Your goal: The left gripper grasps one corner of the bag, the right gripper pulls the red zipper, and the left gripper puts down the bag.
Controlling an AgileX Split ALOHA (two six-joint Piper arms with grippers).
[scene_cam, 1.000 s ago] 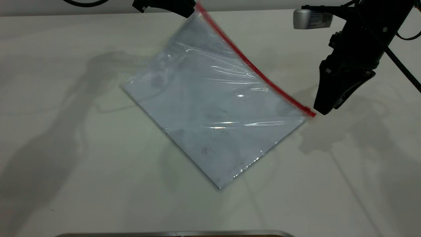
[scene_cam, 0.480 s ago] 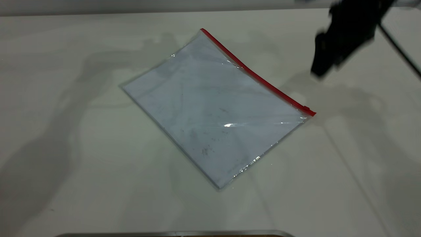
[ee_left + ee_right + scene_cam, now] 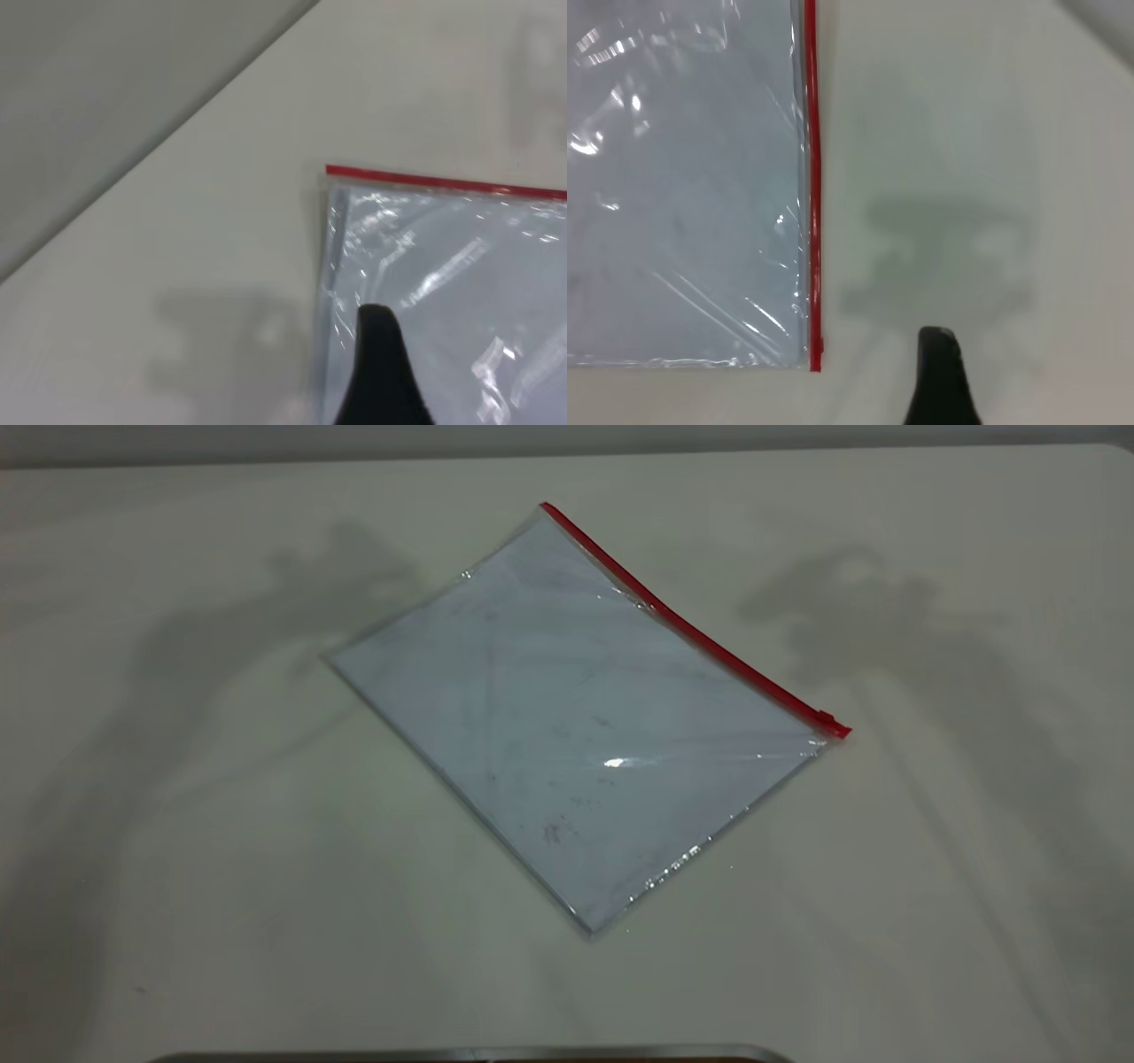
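Note:
The bag lies flat on the table, turned diagonally. The red zipper runs along its far right edge, with the slider tab at the right end. The corner of the bag at the far end of the strip lies free. Neither gripper shows in the exterior view; only their shadows fall on the table. In the left wrist view my left gripper hovers above the bag near that corner, one finger showing. My right gripper is above bare table beside the slider tab, holding nothing.
The white table surrounds the bag on all sides. A grey metal rim shows at the near edge. The table's far edge runs along the back.
The left gripper let go of the far red corner and the bag dropped flat. Both grippers rose and left the exterior view; the right one drew away from the slider.

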